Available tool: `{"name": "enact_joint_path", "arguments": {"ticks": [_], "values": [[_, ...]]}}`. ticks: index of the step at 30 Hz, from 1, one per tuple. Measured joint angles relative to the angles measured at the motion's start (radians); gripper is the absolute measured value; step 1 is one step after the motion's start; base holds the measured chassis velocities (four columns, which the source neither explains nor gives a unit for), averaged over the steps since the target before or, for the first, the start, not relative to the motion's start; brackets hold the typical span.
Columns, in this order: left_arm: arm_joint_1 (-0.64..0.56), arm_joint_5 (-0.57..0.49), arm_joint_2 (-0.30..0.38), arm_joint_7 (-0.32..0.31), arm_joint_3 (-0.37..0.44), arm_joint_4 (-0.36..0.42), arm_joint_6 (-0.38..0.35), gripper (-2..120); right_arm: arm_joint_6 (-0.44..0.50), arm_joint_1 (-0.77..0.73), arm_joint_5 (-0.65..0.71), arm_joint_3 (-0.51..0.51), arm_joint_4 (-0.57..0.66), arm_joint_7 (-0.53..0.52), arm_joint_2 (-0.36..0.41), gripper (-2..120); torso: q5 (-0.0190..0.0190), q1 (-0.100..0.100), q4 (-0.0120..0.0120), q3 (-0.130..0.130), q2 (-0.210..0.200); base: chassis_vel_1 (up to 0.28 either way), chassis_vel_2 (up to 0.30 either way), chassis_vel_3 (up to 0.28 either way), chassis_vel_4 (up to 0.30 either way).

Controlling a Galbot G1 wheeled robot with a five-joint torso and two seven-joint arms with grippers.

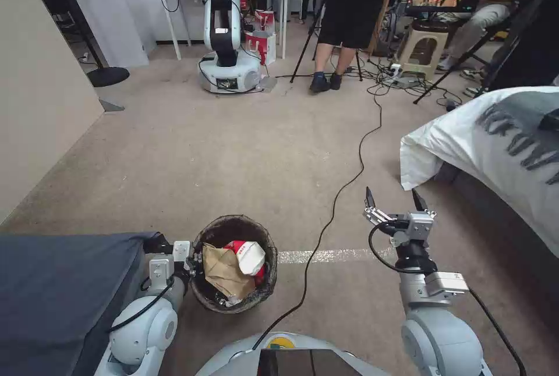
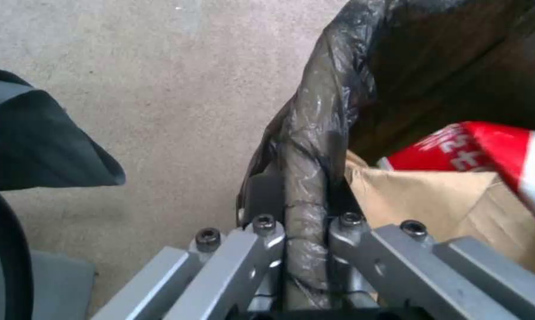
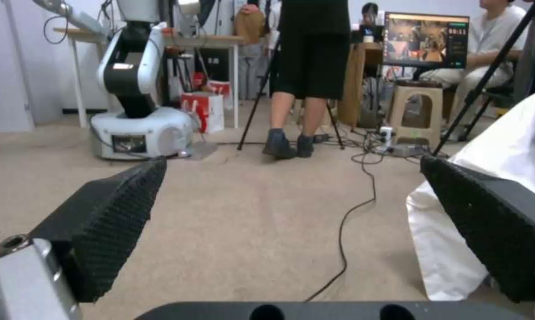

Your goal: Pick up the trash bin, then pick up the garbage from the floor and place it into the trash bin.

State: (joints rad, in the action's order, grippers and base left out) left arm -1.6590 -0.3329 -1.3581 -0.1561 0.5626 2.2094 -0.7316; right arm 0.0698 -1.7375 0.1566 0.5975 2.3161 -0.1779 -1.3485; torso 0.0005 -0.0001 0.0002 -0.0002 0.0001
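Note:
The trash bin point(image 1: 230, 230), round and lined with a dark bag, stands on the carpet at the lower left. My left gripper point(image 1: 194, 261) is shut on its bag-covered rim point(image 2: 306, 186), one finger inside and one outside. Inside the bin lie a brown paper bag point(image 1: 224, 271) and a red-white paper cup point(image 1: 247, 255); both also show beside the rim, the paper bag point(image 2: 445, 204) under the cup point(image 2: 492, 153). My right gripper point(image 1: 397, 200) is open and empty above bare carpet, right of the bin, its black pads point(image 3: 107, 213) wide apart.
A black cable point(image 1: 335, 201) runs across the carpet between the bin and my right arm. A dark blue cover point(image 1: 52, 283) lies at lower left, a white-sheeted bed point(image 1: 495, 137) at right. Another robot point(image 1: 224, 44), a tripod and people stand at the far end.

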Motion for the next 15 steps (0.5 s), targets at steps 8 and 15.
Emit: {"name": "enact_joint_path", "arguments": {"ticks": [8, 15], "values": [[0.001, 0.0, -0.002, 0.001, -0.002, -0.002, -0.001, 2, 0.0, 0.001, -0.001, -0.006, -0.001, 0.0, 0.002, 100, -0.0005, 0.0, -0.0002, 0.0, 0.0, 0.0, 0.0, 0.0, 0.0], [0.005, -0.013, -0.005, 0.001, -0.004, -0.012, -0.001, 2, 0.0, -0.001, -0.003, -0.011, -0.001, -0.001, 0.002, 100, -0.0003, 0.0, -0.0001, 0.0, 0.0, 0.0, 0.0, 0.0, 0.0]]}}
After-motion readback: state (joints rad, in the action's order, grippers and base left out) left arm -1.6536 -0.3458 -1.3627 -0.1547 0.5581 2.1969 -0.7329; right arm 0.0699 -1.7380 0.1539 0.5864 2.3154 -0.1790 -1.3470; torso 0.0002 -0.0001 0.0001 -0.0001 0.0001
